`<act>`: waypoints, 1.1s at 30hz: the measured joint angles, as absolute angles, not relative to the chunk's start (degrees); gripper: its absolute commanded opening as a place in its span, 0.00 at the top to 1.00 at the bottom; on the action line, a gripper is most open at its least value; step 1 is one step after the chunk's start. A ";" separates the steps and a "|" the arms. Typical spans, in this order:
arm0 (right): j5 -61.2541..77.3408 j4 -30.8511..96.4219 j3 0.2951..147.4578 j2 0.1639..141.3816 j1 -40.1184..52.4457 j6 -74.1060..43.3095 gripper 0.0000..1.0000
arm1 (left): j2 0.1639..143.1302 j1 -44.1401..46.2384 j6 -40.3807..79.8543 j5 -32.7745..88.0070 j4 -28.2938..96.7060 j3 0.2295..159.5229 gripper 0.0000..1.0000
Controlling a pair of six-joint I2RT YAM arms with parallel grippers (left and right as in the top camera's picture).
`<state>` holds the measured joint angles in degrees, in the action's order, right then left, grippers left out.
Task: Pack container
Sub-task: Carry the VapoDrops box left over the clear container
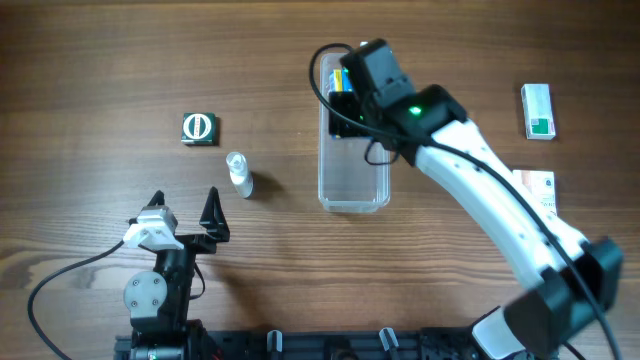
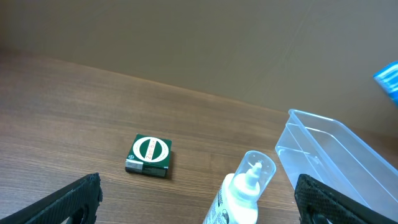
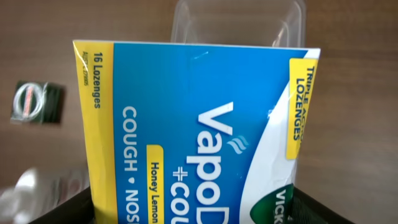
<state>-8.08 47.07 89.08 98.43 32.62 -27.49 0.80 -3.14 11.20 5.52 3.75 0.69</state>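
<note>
The clear plastic container (image 1: pixel 353 175) lies lengthwise at the table's centre; it also shows in the left wrist view (image 2: pixel 339 152) and the right wrist view (image 3: pixel 239 22). My right gripper (image 1: pixel 345 95) is part open around a blue and yellow cough lozenge box (image 3: pixel 199 124) and holds it over the container's far end (image 1: pixel 340 85). My left gripper (image 1: pixel 185 215) is open and empty near the front left, with a small white bottle (image 1: pixel 239 175) a little ahead of it and to its right, also seen in the left wrist view (image 2: pixel 242 193).
A small green box with a white round logo (image 1: pixel 199 129) lies at the left, and shows in the left wrist view (image 2: pixel 149 155). A white and green box (image 1: pixel 538 110) and another white box (image 1: pixel 540 190) lie at the right.
</note>
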 measured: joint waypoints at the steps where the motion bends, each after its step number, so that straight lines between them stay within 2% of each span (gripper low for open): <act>1: -8.47 44.69 89.08 99.90 32.45 -27.90 0.24 | 0.80 -3.14 11.20 5.50 3.73 0.69 0.00; 13: -14.74 35.38 89.08 109.54 30.63 -28.67 0.23 | 0.80 -3.14 11.18 5.50 3.73 0.69 0.00; 33: -15.35 32.97 89.08 118.56 29.93 -28.25 0.20 | 0.80 -3.14 11.18 5.50 3.73 0.69 0.00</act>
